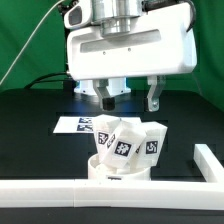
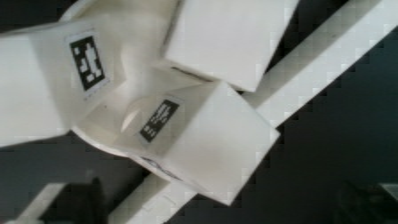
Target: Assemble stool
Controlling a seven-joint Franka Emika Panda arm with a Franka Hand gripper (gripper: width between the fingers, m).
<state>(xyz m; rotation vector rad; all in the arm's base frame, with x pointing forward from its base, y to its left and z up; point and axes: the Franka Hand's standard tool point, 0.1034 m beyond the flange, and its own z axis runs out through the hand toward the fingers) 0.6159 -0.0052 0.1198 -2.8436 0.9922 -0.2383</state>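
The stool, apparently with its legs fitted, stands below the wide-open, empty gripper.

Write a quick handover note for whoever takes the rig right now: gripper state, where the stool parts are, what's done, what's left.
Gripper: open, empty, hovering above the stool, touching nothing.
Stool: near the front rail, seat at the bottom, three legs pointing up from it, leaning outward.
Marker board: flat on the table behind the stool.
Done: all three legs are in the seat.
Left: can't tell whether each leg is fully seated; check, tighten any loose one.
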